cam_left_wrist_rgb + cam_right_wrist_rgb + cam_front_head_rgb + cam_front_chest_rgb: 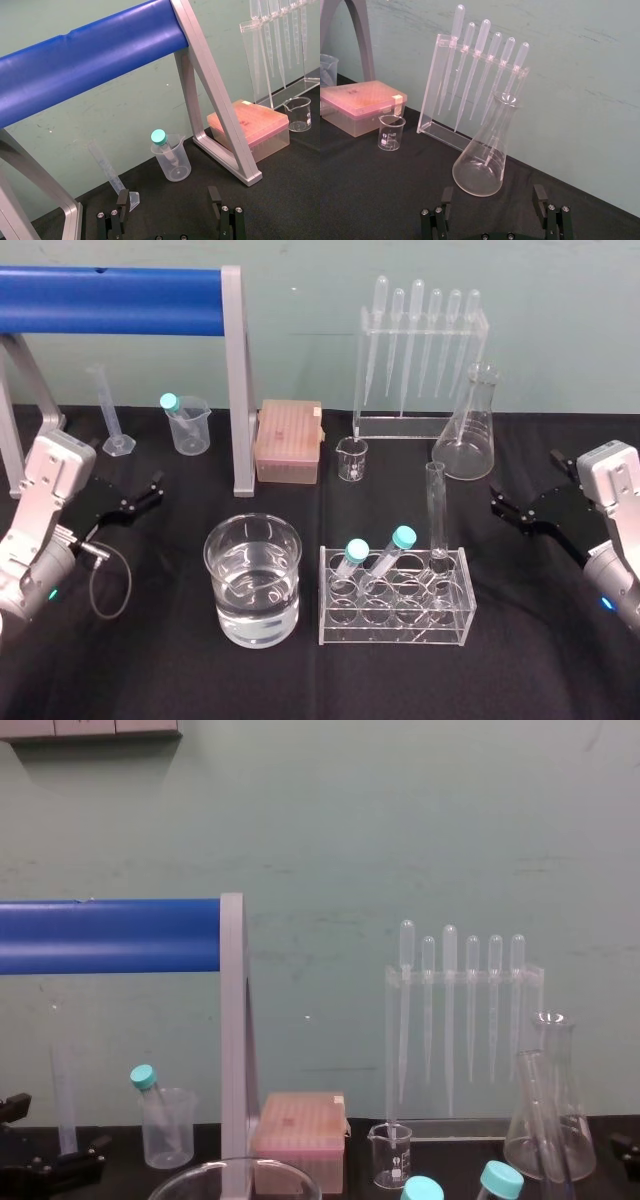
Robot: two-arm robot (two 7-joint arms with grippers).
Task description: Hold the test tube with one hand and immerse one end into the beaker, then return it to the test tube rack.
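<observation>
The test tube (436,508) is standing upright in the far right corner of the test tube rack (395,625), its open mouth rising well above the frame. The beaker (252,540), part-filled with clear liquid, is sitting just left of the rack on the black counter (540,640). The right claw (500,505) is hovering low over the counter, right of the rack, its fingers spread and holding nothing. The left claw (148,495) is hanging likewise spread and empty at the far left, well apart from the work. The step in hand looks like the reach for the tube, and the right claw seems better placed for it. It should be closing on the bare glass above the rack, squarely and gently. It should then be lifting straight up until the bottom end is clearing the frame. Going in from the right is keeping it away from the two teal-capped tubes (375,550) that are leaning in the rack's left holes.
</observation>
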